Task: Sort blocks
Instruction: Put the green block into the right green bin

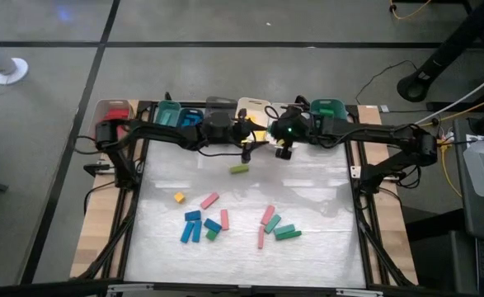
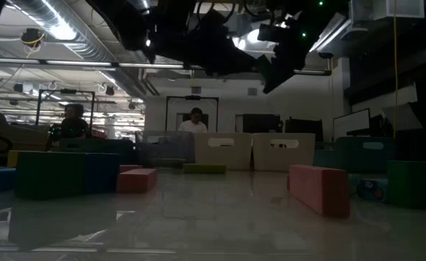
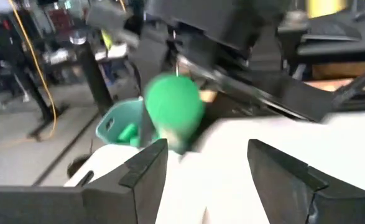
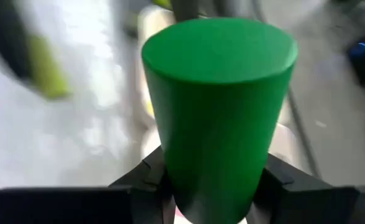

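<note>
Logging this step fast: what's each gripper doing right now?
Left gripper: open, empty, near the far bins.
Right gripper: shut on a green cylinder block, raised above the table's far edge.

My right gripper (image 4: pixel 216 186) is black; the cylinder block (image 4: pixel 218 106) is solid green; my table (image 1: pixel 307 177) is white.

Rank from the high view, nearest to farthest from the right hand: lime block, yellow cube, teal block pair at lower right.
1. lime block, just below-left of the right hand
2. teal block pair, toward the table's near edge
3. yellow cube, far left
</note>
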### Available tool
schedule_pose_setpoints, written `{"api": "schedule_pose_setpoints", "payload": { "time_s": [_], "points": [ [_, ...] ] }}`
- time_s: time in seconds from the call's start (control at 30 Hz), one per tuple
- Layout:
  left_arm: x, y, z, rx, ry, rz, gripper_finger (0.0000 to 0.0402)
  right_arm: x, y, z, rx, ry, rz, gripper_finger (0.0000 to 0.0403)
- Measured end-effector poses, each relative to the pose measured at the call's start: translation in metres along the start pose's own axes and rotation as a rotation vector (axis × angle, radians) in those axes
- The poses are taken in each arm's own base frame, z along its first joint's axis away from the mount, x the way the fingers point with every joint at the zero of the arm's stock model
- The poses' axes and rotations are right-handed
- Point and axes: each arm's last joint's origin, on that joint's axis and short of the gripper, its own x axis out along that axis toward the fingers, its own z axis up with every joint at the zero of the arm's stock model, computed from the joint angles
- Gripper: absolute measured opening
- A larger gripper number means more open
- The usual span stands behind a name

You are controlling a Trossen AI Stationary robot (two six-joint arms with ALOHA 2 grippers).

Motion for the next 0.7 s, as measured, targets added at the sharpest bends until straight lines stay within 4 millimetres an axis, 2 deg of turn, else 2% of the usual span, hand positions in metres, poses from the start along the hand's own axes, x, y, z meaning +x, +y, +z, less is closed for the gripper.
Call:
{"api": "schedule_pose_setpoints", "payload": {
  "time_s": [0.13, 0.27, 0.5, 0.7],
  "points": [
    [-0.021, 0.017, 0.007, -0.048, 0.131, 0.075, 0.0210, -0.001, -0.019, -0.005, -0.019, 0.086, -0.137, 0.0130],
    [-0.046, 0.039, 0.005, -0.092, 0.312, 0.256, 0.0210, 0.004, -0.046, -0.021, 0.015, 0.225, -0.277, 0.0129],
    [-0.084, 0.074, -0.021, -0.195, 0.669, 0.604, 0.0210, 0.009, -0.103, -0.064, 0.192, 0.447, -0.384, 0.0131],
    [-0.106, 0.093, -0.043, -0.310, 0.834, 0.746, 0.0210, 0.007, -0.139, -0.098, 0.357, 0.549, -0.377, 0.0132]
  ]
}}
